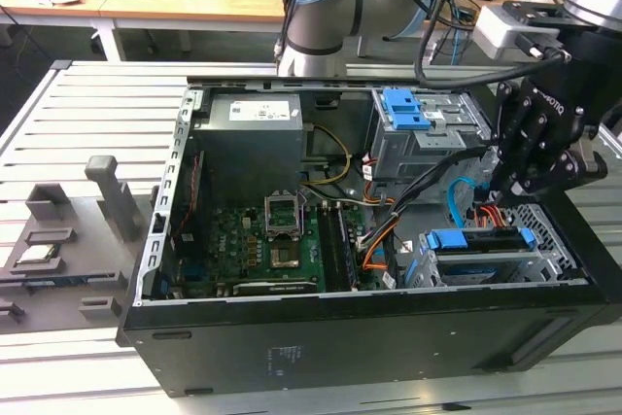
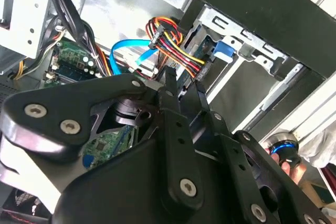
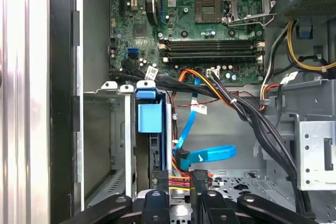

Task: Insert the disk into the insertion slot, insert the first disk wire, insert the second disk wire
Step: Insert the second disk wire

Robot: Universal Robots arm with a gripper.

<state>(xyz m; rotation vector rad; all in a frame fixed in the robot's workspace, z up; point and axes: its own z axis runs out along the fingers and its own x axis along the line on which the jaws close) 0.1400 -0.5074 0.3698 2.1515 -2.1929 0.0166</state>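
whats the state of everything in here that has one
computer case, side open
disk, seated in its slot
red-orange wires, by the end effector, plugged or not unclear
blue cable, loose, plug end free
processor socket, open, empty

The disk (image 1: pixel 476 240) sits in the insertion slot (image 1: pixel 496 267), and the outer case wall (image 3: pixel 63 103) closes off one flank. On the disk's other flank a bare patch of case floor (image 3: pixel 226 129) lies open from above, though the second disk wire (image 3: pixel 212 155) loops across it. The first disk wire (image 3: pixel 176 183) crowds the disk's end away from the motherboard (image 3: pixel 199 30). Thick black cables (image 3: pixel 247 114) slant past its motherboard end. The taller grey cage (image 1: pixel 408 148) stands beyond the open patch.
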